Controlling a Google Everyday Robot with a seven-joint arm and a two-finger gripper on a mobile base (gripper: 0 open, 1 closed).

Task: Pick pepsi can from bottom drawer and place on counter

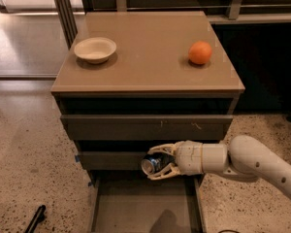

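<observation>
On a speckled terrazzo floor, the glossy tan counter carries a cream bowl and an orange near opposite edges, well apart. Over the open bottom drawer, the gripper clamps the pepsi can sideways, silver end outward, beside the middle drawer; its label is unreadable.

Office-like break area: speckled terrazzo floor, glossy tan-beige counter, metal-framed glass wall. My gripper clasps the dark-blue pepsi can over the bottom drawer.
</observation>
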